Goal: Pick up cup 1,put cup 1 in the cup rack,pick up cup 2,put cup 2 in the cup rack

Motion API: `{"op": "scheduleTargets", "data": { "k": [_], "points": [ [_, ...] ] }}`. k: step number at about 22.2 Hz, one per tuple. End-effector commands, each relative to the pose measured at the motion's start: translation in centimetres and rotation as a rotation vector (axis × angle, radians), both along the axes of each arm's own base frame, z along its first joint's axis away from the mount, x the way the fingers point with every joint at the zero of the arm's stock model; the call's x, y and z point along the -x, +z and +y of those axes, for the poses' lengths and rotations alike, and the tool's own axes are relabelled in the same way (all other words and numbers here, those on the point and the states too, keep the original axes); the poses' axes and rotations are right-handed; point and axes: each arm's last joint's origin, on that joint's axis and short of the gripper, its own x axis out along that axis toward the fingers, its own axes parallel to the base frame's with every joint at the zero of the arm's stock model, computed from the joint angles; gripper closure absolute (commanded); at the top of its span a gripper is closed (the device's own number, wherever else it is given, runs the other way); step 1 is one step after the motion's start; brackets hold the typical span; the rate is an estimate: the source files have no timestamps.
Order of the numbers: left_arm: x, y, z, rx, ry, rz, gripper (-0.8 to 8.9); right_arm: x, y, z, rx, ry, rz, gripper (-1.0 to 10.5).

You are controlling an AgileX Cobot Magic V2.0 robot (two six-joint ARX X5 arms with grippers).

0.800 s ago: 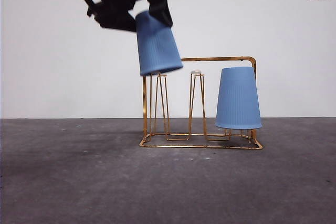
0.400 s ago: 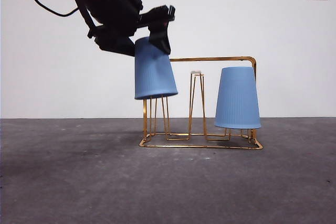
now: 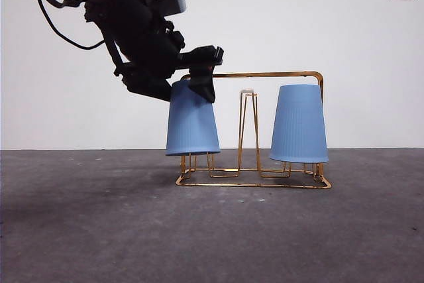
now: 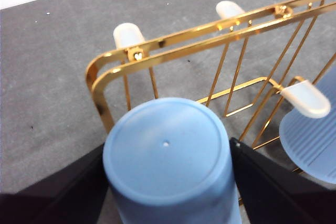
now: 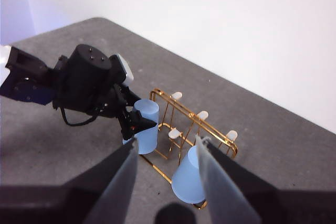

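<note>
Lowered since a second ago, the upside-down ribbed blue plastic cup (image 3: 192,120) now sheathes the gold wire rack's (image 3: 275,75) prong, left gripper (image 4: 167,182) clamped on it, needing release next

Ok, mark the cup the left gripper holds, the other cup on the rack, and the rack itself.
held blue cup (image 3: 192,120), front view, middle of its ribbed side.
second blue cup (image 3: 299,124), front view, middle of its side.
gold wire cup rack (image 3: 275,74), front view, top bar of the arched frame.
</note>
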Motion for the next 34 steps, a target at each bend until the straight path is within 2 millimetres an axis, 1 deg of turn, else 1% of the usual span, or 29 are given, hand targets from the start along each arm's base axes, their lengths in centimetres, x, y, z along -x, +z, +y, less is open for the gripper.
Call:
{"op": "scheduleTargets", "data": {
  "k": [1,3,6,8,10,11,12,13,19,23,29,34],
  "points": [
    [-0.3,-1.0,-0.1,-0.025,-0.001,0.014,8.22,0.0,-0.1,0.0,-0.01,-0.005,0.011,7.5],
    [-0.3,-1.2,-0.1,-0.029,-0.002,0.019,8.21,0.0,-0.1,0.0,-0.008,-0.006,0.014,7.5],
    [-0.3,-1.2,-0.1,-0.029,-0.002,0.022,7.9,0.0,-0.1,0.0,-0.009,-0.006,0.014,7.5],
    [-0.3,-1.2,-0.1,-0.031,-0.001,0.027,6.53,0.0,-0.1,0.0,-0.01,-0.006,0.014,7.5],
    [-0.2,-1.4,0.0,-0.041,0.0,0.048,4.37,0.0,-0.1,0.0,-0.01,-0.006,0.014,7.5],
    [-0.1,-1.5,0.0,-0.049,0.0,0.061,3.57,0.0,-0.1,0.0,-0.01,-0.006,0.014,7.5],
    [-0.1,-1.6,0.1,-0.056,0.0,0.072,2.98,0.0,-0.1,0.0,-0.01,-0.006,0.014,7.5],
    [0.0,-1.8,0.1,-0.065,0.0,0.084,2.81,0.0,-0.1,0.0,-0.01,-0.006,0.013,7.5],
    [0.3,-1.9,0.3,-0.066,0.006,0.135,2.79,0.0,-0.1,0.0,-0.01,-0.006,0.013,7.5],
    [0.7,-1.3,0.5,-0.067,0.004,0.139,2.79,0.0,-0.2,0.0,-0.006,-0.006,0.018,7.5],
    [1.9,0.6,1.3,-0.073,0.001,0.153,2.79,0.0,-0.3,0.0,0.001,-0.006,0.026,7.5],
    [3.8,2.6,2.5,-0.092,-0.01,0.213,2.79,0.0,-0.3,0.0,0.002,-0.007,0.028,7.5]
  ]
}}
